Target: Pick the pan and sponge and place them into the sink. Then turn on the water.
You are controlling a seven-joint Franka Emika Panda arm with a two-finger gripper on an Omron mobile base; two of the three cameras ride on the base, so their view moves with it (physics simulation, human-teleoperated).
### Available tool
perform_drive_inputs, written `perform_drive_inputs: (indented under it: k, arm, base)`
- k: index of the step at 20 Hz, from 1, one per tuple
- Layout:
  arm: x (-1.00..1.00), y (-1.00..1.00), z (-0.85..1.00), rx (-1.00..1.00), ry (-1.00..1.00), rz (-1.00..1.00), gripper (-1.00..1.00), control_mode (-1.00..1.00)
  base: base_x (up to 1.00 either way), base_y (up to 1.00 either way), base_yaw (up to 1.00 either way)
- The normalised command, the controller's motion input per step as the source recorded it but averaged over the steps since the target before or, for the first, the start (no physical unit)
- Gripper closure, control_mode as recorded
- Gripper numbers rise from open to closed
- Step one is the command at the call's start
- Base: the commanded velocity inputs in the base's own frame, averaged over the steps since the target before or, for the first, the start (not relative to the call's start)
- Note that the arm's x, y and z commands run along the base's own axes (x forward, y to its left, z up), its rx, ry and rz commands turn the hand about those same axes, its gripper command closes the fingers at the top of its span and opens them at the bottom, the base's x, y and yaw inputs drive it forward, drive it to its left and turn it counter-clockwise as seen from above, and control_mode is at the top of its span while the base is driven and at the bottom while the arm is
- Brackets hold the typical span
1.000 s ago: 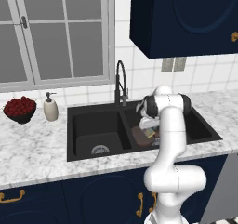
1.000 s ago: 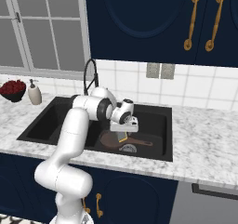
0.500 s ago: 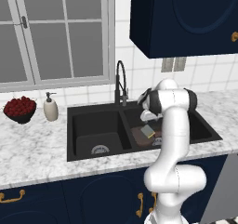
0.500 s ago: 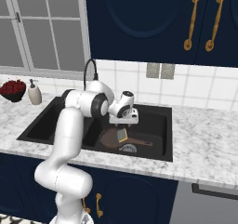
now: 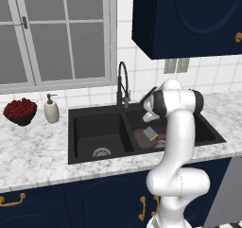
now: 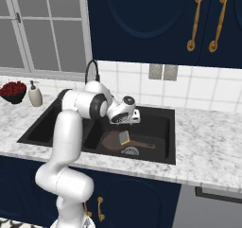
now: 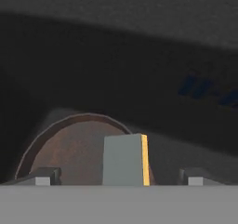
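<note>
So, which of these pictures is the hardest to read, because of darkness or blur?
The hand view: very dark and soft, the sink wall nearly black; only the pan and the sponge on it stand out. The left base view is evenly lit and sharp, with the sponge clear. The right base view is equally clear, though the basin's black hides shadows.

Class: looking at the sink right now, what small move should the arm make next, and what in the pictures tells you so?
Probably lift clear and swing toward the faucet. The sponge lies on the pan in the right basin of the sink, the gripper is open above them, and no water runs yet.
</note>
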Motion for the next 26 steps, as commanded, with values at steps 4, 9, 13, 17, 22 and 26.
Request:
perform_drive_inputs:
  k: [4, 9, 13, 17, 22, 26]
  arm:
    - [0.0, 0.0, 0.21, 0.04, -0.2, 0.0, -1.0, -1.0]
    - [0.0, 0.01, 0.3, 0.01, -0.14, 0.0, -1.0, -1.0]
    - [0.0, 0.03, 0.34, 0.0, -0.13, -0.01, -1.0, -1.0]
    - [-0.01, 0.0, 0.45, 0.02, -0.15, -0.02, -1.0, -1.0]
    - [-0.12, 0.0, 0.47, 0.02, -0.15, -0.05, -1.0, -1.0]
    - [-0.32, 0.0, 0.47, 0.04, -0.19, -0.06, -1.0, -1.0]
  base:
    - [0.0, 0.0, 0.0]
    - [0.0, 0.0, 0.0]
    - [0.0, 0.0, 0.0]
    - [0.0, 0.0, 0.0]
    - [0.0, 0.0, 0.0]
    - [0.0, 0.0, 0.0]
